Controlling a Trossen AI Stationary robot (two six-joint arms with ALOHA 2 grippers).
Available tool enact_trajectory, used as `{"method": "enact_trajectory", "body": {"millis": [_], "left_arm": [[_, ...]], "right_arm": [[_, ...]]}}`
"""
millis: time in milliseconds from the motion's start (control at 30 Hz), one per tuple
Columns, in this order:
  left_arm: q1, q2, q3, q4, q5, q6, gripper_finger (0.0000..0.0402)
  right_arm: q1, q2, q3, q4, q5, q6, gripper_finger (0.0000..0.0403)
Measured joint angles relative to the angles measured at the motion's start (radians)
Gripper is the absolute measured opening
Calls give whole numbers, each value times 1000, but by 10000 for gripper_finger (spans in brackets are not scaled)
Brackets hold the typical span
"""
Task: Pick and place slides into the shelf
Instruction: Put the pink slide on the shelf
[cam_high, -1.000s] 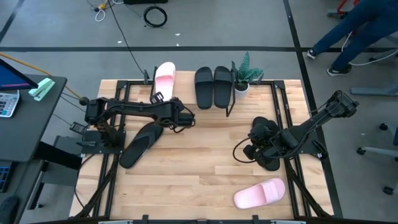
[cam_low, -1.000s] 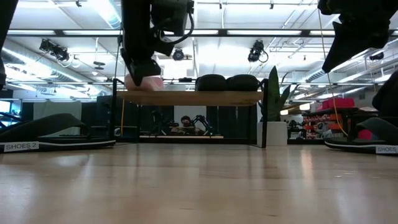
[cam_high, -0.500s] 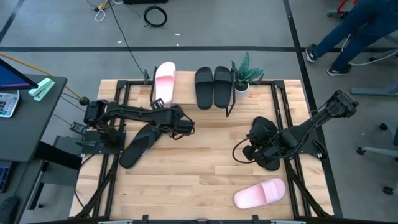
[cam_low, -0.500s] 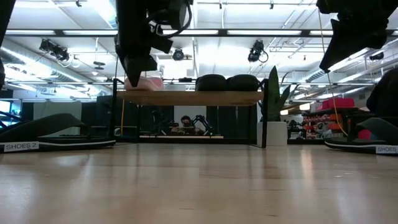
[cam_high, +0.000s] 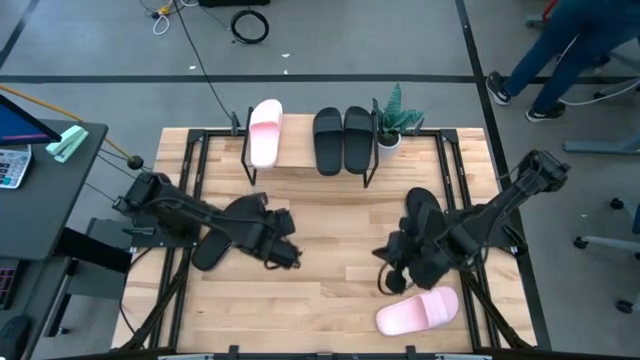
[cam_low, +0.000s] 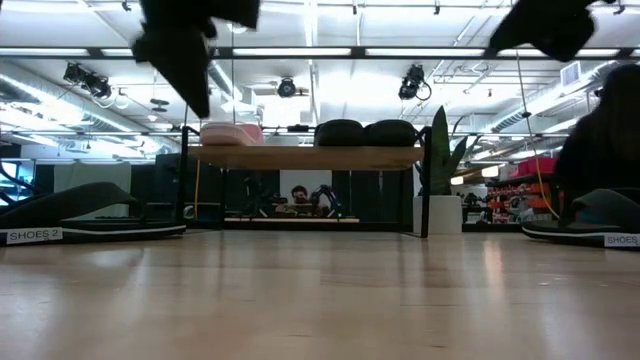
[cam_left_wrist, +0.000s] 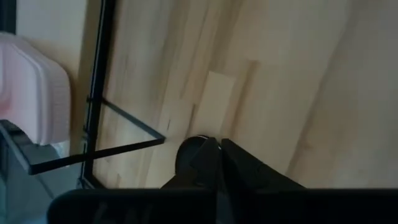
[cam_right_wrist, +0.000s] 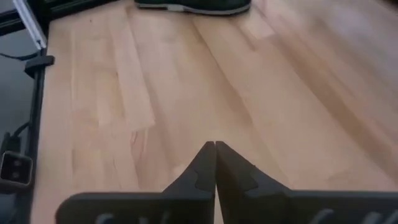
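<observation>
white label (cam_low: 33, 236) reads "shoes 2" beside black slide (cam_low: 95, 213).

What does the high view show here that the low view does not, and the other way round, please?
Only the high view shows the pink slide lying near the table's front edge, the left hand and right hand over the table, and a person's legs beyond the table. Only the low view shows the space under the shelf and the room behind it. Both show the shelf carrying one pink slide and two black slides, with the potted plant beside it.
</observation>
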Motion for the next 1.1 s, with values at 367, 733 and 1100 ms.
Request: {"method": "enact_trajectory", "body": {"millis": [367,733,1100], "left_arm": [[-142,-252,0,-11,-229,-116,14],[-193,-340,0,-75,-255,-130,7],[-193,-340,0,-78,-255,-135,19]], "right_arm": [[67,205,306,-546,16,376,7],[79,493,529,-633,-195,337,7],[74,530,527,-597,-499,196,9]]}}
